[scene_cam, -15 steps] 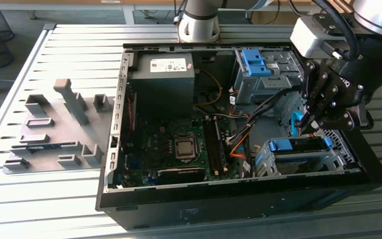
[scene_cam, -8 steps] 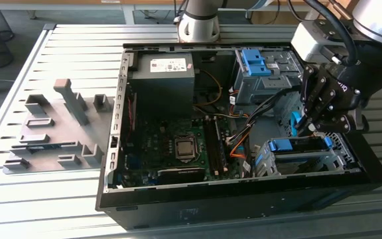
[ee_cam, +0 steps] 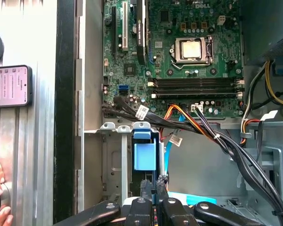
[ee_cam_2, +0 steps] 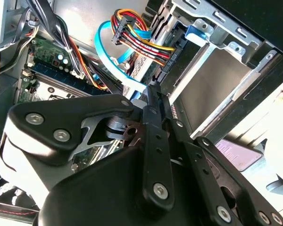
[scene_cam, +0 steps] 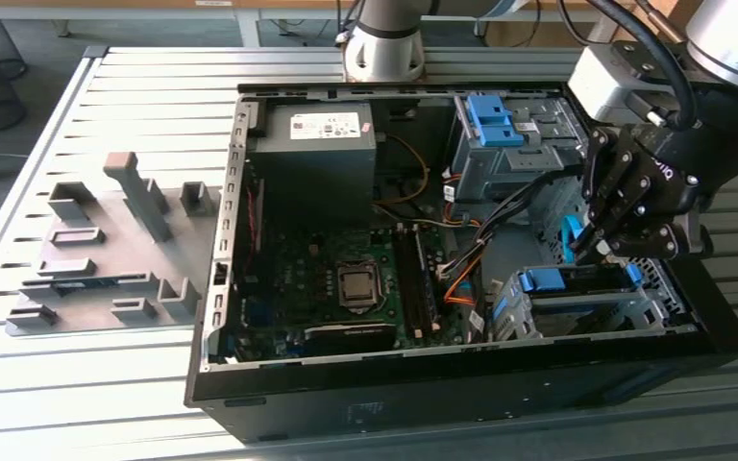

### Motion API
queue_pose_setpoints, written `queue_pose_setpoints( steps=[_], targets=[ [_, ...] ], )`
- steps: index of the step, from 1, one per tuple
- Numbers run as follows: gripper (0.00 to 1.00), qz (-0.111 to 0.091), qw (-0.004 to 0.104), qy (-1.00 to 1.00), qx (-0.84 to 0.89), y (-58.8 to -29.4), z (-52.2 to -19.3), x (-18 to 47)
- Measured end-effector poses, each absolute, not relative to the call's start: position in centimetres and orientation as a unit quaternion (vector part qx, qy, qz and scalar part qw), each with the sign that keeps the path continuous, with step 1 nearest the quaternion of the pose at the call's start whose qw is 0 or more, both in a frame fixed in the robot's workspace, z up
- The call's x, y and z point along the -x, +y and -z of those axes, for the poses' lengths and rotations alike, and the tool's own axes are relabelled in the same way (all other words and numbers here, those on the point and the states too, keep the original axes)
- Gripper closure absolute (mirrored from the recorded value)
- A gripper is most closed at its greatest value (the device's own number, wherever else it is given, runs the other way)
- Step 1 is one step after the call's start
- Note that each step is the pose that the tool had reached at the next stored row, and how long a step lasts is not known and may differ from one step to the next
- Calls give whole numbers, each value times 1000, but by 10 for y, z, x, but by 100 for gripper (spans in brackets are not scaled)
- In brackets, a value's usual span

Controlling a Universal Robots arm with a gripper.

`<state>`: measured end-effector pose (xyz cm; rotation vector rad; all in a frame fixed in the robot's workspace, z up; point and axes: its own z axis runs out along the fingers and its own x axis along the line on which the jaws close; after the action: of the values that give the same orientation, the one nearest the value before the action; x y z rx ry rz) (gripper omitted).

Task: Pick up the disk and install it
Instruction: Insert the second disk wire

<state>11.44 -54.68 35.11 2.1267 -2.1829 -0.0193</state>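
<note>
The gripper (scene_cam: 594, 252) is seen low over the open computer case (scene_cam: 222, 288), at the case corner nearest the exterior view's right and front, where the lower drive bay (scene_cam: 600, 312) stands against the case wall. In both wrist views the fingers (ee_cam_2: 151, 117) are pressed together, with nothing pinched between them, and their tips are brought close to the bay's open end, beside the bundle of coloured cables (ee_cam_2: 141, 42) and the flat blue cable (ee_cam_2: 104, 52). The disk (ee_cam_2: 212, 89) is judged to be the dull grey flat slab framed by the bay's metal rails in the second wrist view, so it lies inside the bay and not in the grip; whether it is fully seated cannot be told. A blue plastic piece (ee_cam: 144, 155) is seen on the bay in the first wrist view, in line with the closed fingertips (ee_cam: 148, 188) and just beyond them. The relation that matters is therefore this: the disk lies ahead of the fingertips and a little to one side, its long axis is taken to run along the bay toward the case wall, and the fingers are aligned roughly with that axis, at the end of the bay that faces away from the motherboard (ee_cam: 188, 61). Contact between tips and disk cannot be confirmed. The case is carried on a slatted metal table (scene_cam: 87, 384).
</note>
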Motion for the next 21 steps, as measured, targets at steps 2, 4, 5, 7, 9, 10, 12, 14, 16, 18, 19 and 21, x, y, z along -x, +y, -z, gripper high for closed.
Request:
queue_pose_setpoints(
  steps=[2,4,5,7,9,10,12,14,16,18,19,21],
  targets=[
    [84,6,47,-715,-697,-547,-351,-114],
    [84,6,47,-715,-697,-547,-351,-114],
    [84,7,47,-716,-697,-547,-351,-115],
    [84,7,47,-717,-695,-547,-350,-115],
    [84,8,47,-718,-694,-547,-349,-117],
    [84,9,47,-718,-694,-547,-347,-117],
    [84,10,47,-720,-693,-547,-345,-118],
    [84,10,47,-722,-690,-547,-344,-118],
    [84,12,49,-723,-689,-547,-344,-119],
    [84,16,53,-723,-689,-547,-343,-122],
    [84,19,55,-723,-689,-547,-343,-123],
    [84,22,58,-723,-689,-547,-343,-125]
  ],
)
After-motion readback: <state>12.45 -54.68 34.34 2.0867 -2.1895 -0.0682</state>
